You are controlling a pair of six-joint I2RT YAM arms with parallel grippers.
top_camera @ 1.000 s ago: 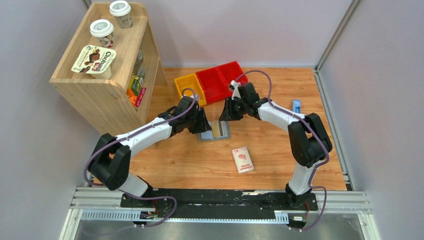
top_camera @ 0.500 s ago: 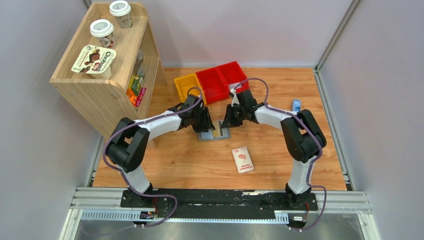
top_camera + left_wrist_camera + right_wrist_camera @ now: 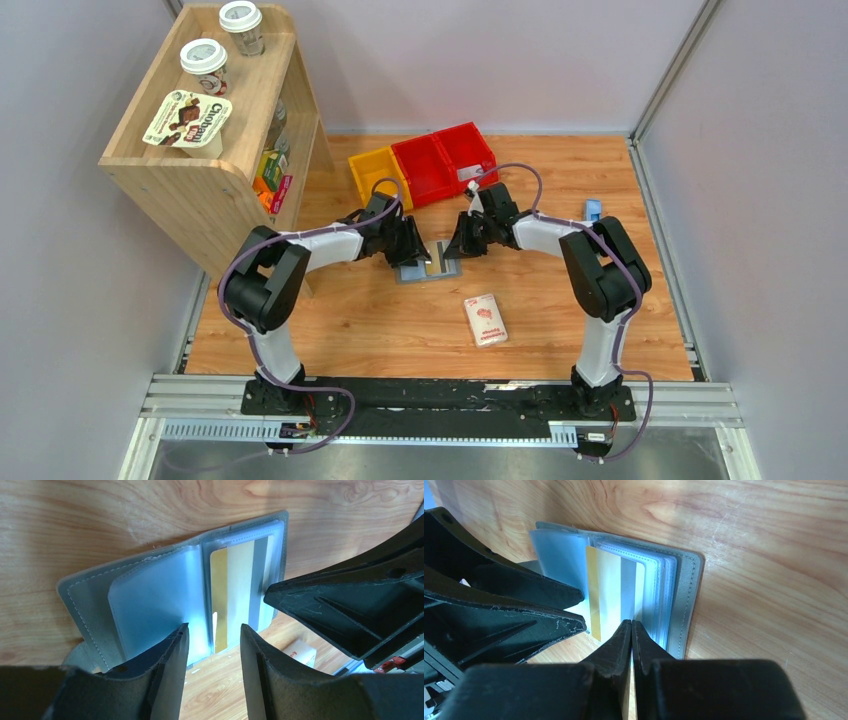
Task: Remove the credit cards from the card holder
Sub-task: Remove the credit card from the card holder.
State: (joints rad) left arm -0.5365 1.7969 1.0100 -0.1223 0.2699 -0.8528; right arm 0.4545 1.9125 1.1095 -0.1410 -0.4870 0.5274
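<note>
Holder [image 3: 428, 264] lies open on the wooden table [image 3: 380, 320] in the top view, between the two arms, with both tools down over it: left gripper [image 3: 412, 256] at its left side, right gripper [image 3: 452, 250] at its right. A white-and-pink packet [image 3: 485, 320] lies apart, nearer the bases. Yellow [image 3: 378, 176] and red bins [image 3: 440, 160] sit at the far edge beside a wooden shelf [image 3: 200, 160].

From the left wrist, the left gripper [image 3: 212, 630] has its fingers spread, with nothing between them, poised over the fold of the holder [image 3: 150, 595]. The cards [image 3: 240, 580] sit in the clear sleeves of the right leaf: a gold stripe, a beige face and a grey band show. The right gripper [image 3: 350, 610] reaches to that leaf's outer edge.

From the right wrist, the right gripper [image 3: 631, 625] has its fingers pressed together, tips right at the near edge of the cards [image 3: 616, 590], which are inside the holder [image 3: 684, 590]. Whether a card is caught between them I cannot tell. The left gripper [image 3: 524, 605] is just beside, to the left.
</note>
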